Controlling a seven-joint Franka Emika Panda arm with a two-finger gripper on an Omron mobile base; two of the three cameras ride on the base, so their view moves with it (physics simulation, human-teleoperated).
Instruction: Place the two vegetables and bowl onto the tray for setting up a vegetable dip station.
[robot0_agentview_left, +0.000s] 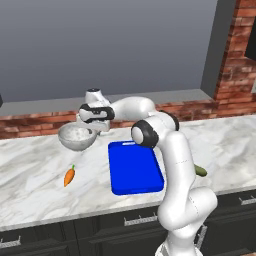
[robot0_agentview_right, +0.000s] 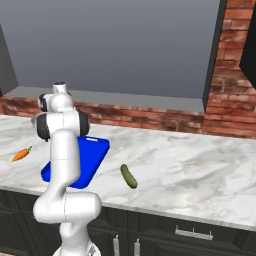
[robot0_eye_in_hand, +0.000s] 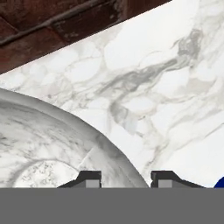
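**Tray still bare: 0 of 3 items placed, we are at the bowl**

We see the blue tray (robot0_agentview_left: 135, 167) lying flat on the marble counter (robot0_agentview_left: 225, 145) with nothing on it. All 3 pieces are left to move. The carrot (robot0_agentview_left: 69, 176) lies on the counter left of the tray and well apart from it. The cucumber (robot0_agentview_right: 128, 176) lies on the counter at the tray's other side, near the front edge. The bowl (robot0_agentview_left: 76, 136) stands just beside the tray's far left corner, near the brick backsplash (robot0_agentview_right: 150, 117).

We judge the bowl to be the step in hand. Our arm reaches forward and left over the tray's far end, wrist bent so the hand points down at the bowl's near rim. In the hand view the gripper (robot0_eye_in_hand: 126, 177) straddles that rim, 1 tip inside the bowl and 1 outside. The jaws stand narrow about the wall, but we cannot tell whether they already pinch it.
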